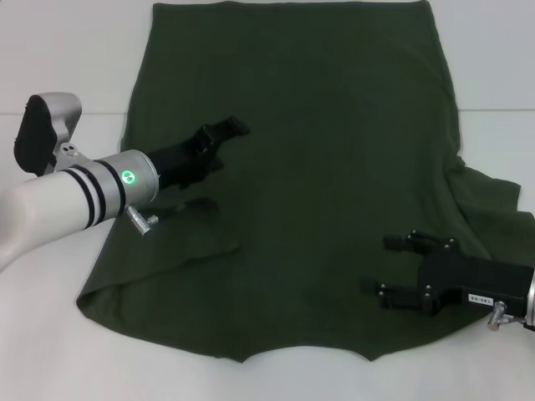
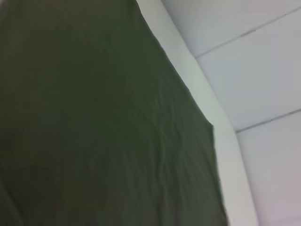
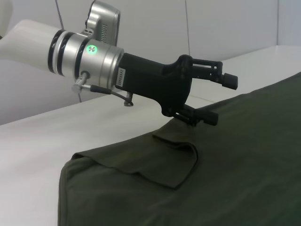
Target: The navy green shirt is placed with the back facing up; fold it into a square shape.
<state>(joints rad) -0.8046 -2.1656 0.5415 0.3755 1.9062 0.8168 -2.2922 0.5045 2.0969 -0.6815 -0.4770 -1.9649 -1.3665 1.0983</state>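
The navy green shirt (image 1: 318, 184) lies flat on the white counter (image 1: 50, 359), plain back up, collar edge toward me and hem at the far side, so its long axis runs away from me. My left sleeve is already folded inward; the right sleeve and the body folds remain, I judge. My left hand (image 1: 224, 134) hovers open above the cloth; my right hand (image 1: 403, 267) hovers open, empty
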